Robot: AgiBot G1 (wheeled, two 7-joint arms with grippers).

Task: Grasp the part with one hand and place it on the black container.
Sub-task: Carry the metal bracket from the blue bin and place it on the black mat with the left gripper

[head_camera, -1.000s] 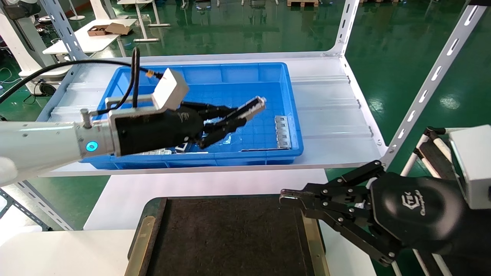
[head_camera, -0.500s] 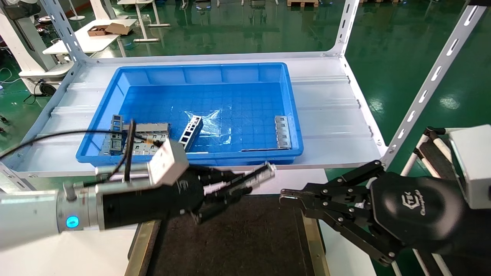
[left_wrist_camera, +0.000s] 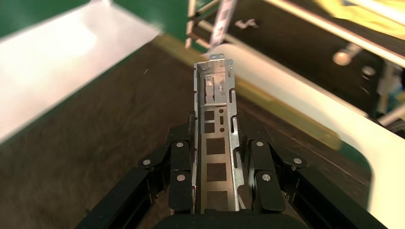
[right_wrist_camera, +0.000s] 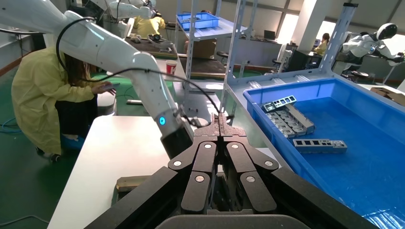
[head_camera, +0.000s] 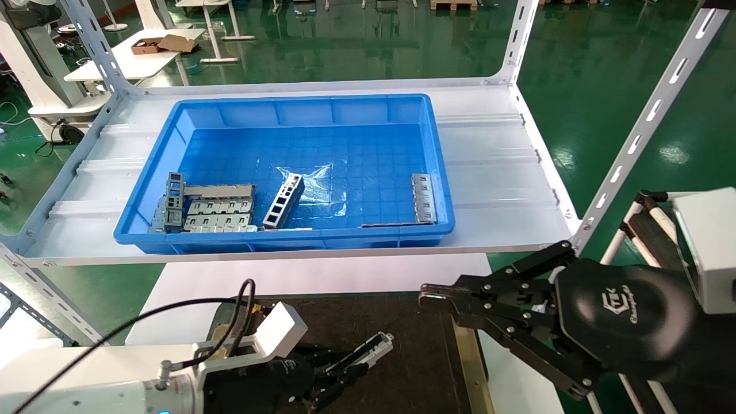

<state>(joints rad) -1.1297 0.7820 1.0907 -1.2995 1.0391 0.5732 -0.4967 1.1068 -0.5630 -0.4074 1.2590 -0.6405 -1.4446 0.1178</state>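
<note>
My left gripper (head_camera: 351,368) is shut on the part (head_camera: 375,347), a slim silver-grey metal channel that sticks out past the fingertips. It hangs low over the black container (head_camera: 402,328), the flat dark felt tray with brass side strips. In the left wrist view the part (left_wrist_camera: 216,119) lies clamped between the two fingers (left_wrist_camera: 180,157) with the tray's dark surface (left_wrist_camera: 95,129) just below; whether it touches I cannot tell. My right gripper (head_camera: 428,297) is shut and empty, parked over the tray's right edge; its closed fingertips (right_wrist_camera: 220,121) show in the right wrist view.
The deep blue bin (head_camera: 443,190) stands on the white shelf behind the tray. It holds a ladder-like bar (head_camera: 283,201), flat slotted plates (head_camera: 213,210) and another piece (head_camera: 424,198). Shelf uprights (head_camera: 638,138) rise on the right. A person in yellow (right_wrist_camera: 43,100) crouches beyond the table.
My left arm has carried the part out of the blue bin, back towards me and down, from above the bin to just over the black tray. The right arm has not moved.
</note>
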